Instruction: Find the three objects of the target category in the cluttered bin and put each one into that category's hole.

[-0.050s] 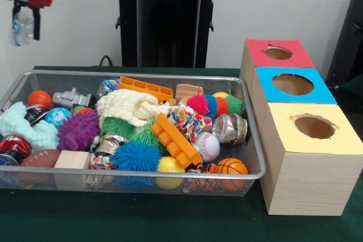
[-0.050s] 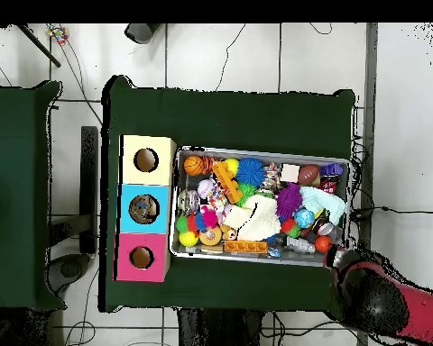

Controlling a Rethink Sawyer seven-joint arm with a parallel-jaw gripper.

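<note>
Wooden box (image 1: 309, 162) shows yellow, blue, red holes.

A green-clothed table (image 2: 229, 113) stands on white tiled floor (image 2: 256, 54) strewn with cables (image 2: 234, 45).

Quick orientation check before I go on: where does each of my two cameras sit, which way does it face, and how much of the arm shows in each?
Front view: across the table, tilted downward, facing the wire bin and three boxes; gripper hangs top left, pedestal behind.
Overhead view: above, looking straight down on the bin and boxes; red arm enters bottom right.
Shared: bin, boxes, green table, turned half round.
</note>
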